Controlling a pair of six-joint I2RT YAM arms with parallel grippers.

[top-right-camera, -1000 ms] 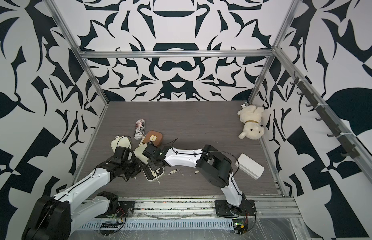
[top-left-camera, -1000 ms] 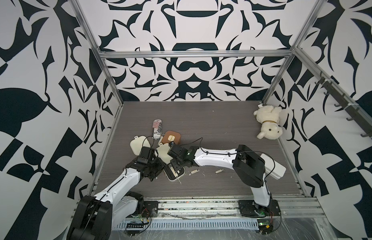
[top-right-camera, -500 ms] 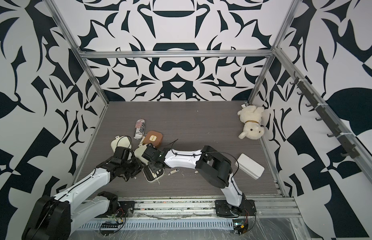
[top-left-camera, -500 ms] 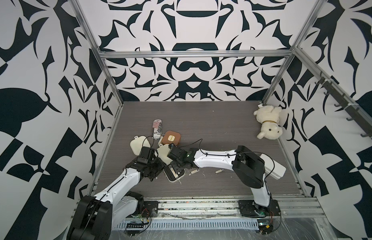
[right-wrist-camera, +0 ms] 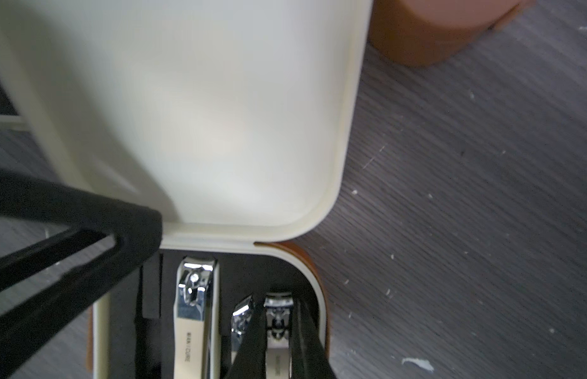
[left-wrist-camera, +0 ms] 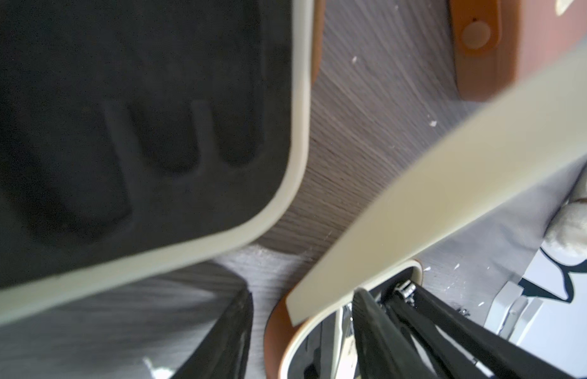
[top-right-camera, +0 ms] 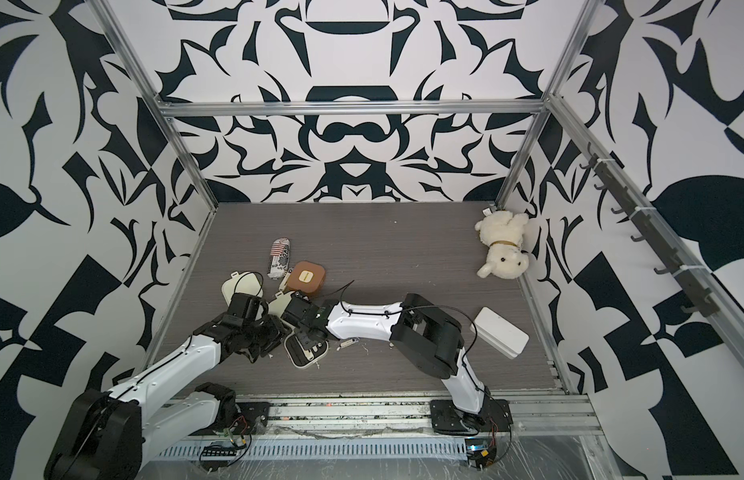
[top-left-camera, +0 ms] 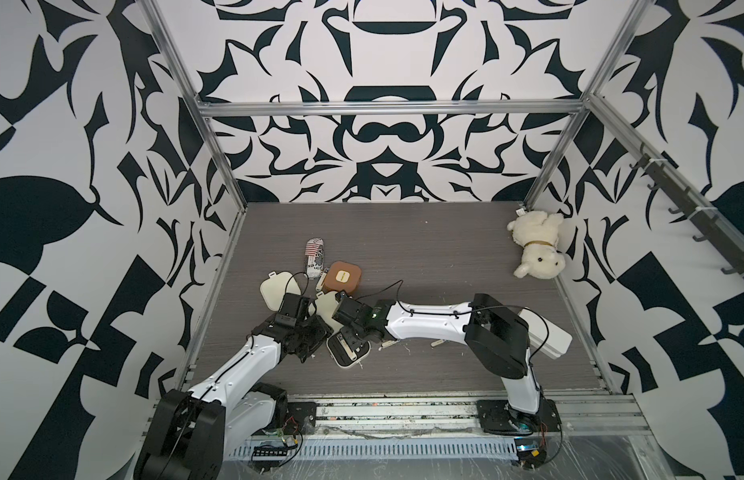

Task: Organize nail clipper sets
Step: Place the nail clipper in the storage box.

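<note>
An open nail clipper case (top-left-camera: 346, 365) with a black insert lies near the table's front, its cream lid (top-left-camera: 328, 308) raised. My right gripper (right-wrist-camera: 278, 311) is shut on a small cream clipper (right-wrist-camera: 277, 361) lying in an insert slot, beside a larger clipper (right-wrist-camera: 193, 311). My left gripper (left-wrist-camera: 303, 293) is open and straddles the lid's edge (left-wrist-camera: 449, 180); one finger (right-wrist-camera: 138, 229) touches the lid's inner rim. A closed brown case (top-left-camera: 342, 277) and a cream case (top-left-camera: 279, 289) lie farther back. Another black insert (left-wrist-camera: 121, 131) with empty slots fills much of the left wrist view.
A crushed striped can (top-left-camera: 315, 257) lies behind the brown case. A white plush dog (top-left-camera: 536, 249) sits in the far right corner. A white box (top-left-camera: 547, 338) stands behind the right arm. Two small loose tools (top-left-camera: 389, 343) (top-left-camera: 438, 342) lie under the right forearm.
My right gripper has edged a little toward the front, and the open case with it. The left arm has hardly moved.
</note>
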